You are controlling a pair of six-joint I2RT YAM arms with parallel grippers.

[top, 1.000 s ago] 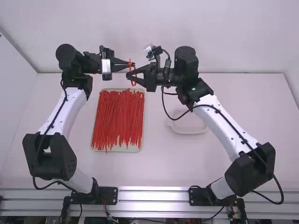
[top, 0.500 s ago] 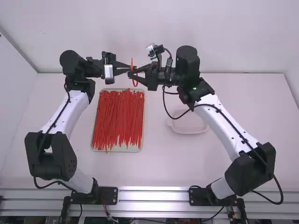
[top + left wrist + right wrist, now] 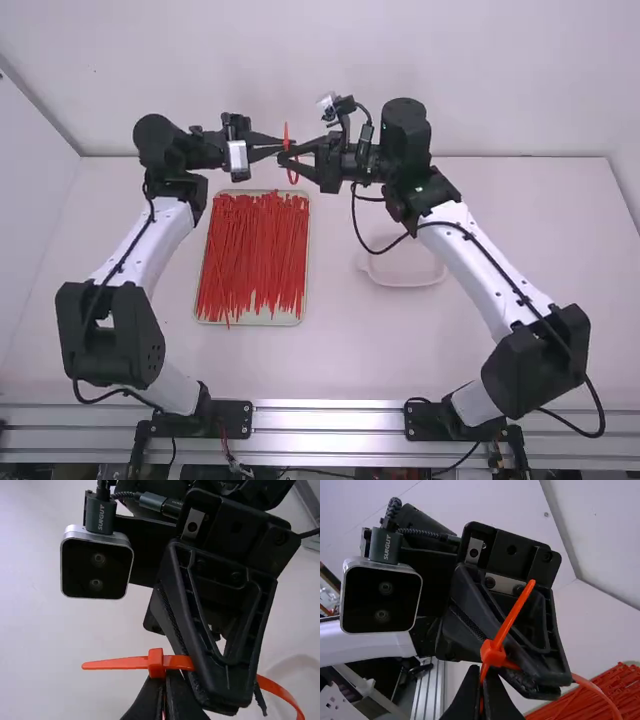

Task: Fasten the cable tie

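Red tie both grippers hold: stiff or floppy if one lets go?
Probably springy, not limp: the cable tie holds its free tail straight and its band in a smooth curve. Likely very light, being a thin strip. It may slip, since the left gripper pinches it only at the fingertips.

A robot lab bench: a white table boxed in by bare white walls, with robot arms bolted to a metal rail along its front edge.

Left gripper, right gripper, pinched, tip-to-tip
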